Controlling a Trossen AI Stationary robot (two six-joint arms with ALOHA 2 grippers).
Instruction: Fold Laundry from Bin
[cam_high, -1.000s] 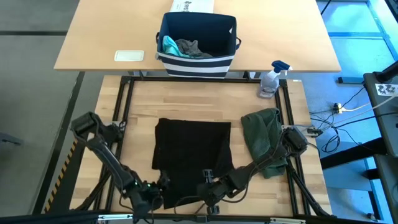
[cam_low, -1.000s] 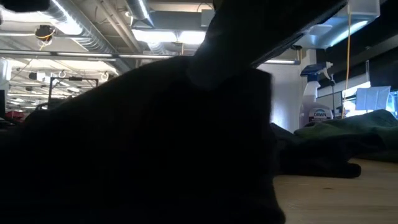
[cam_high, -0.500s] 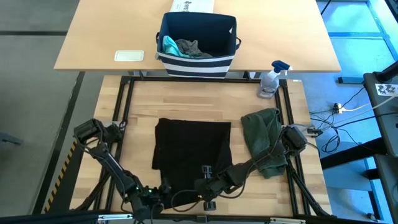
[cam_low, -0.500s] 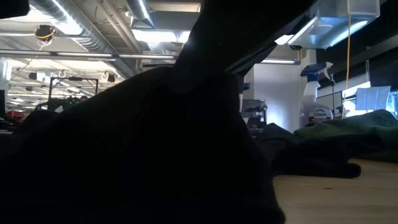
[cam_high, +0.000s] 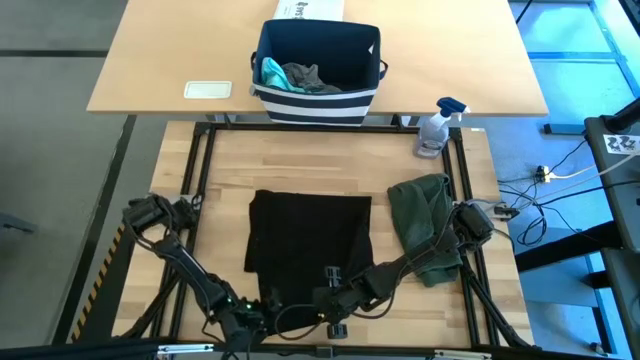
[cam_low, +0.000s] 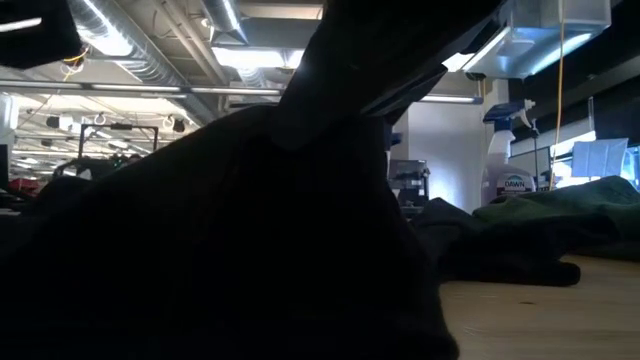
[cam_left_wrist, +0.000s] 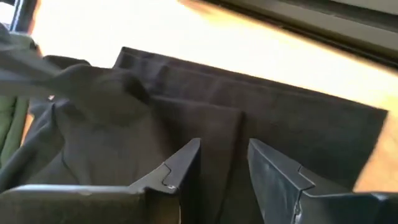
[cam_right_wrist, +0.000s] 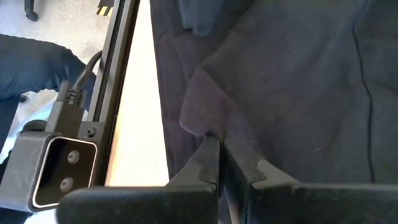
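The black T-shirt (cam_high: 310, 240) lies folded flat on the wooden table (cam_high: 300, 165). My right gripper (cam_high: 324, 300) is at its near edge, shut on a raised pinch of the cloth (cam_low: 330, 120). My left gripper (cam_left_wrist: 222, 163) is open near the shirt's near left corner (cam_high: 262, 300), its fingers just over the black cloth. The olive-green piece (cam_high: 425, 215) lies bunched at the table's right. The navy bin (cam_high: 318, 60) stands on the far table and holds a teal piece (cam_high: 270, 72) and a grey piece (cam_high: 305, 75). My right gripper pinches a small peak of the black T-shirt's cloth (cam_right_wrist: 208, 127) between its two shut fingers, slanting down from the right side. The cloth rises tent-like to the fingers while the rest stays on the table. My left gripper: I cannot tell whether its fingers (cam_left_wrist: 186, 168) touch the shirt.
A spray bottle (cam_high: 437, 125) stands at the table's far right corner. Black frame rails (cam_high: 205, 150) run along the table's sides. On the far table lie a white flat object (cam_high: 208, 90) and a white box (cam_high: 310, 8) behind the bin.
My left gripper has sunk toward the black T-shirt's near left corner and rolled a little, staying open.
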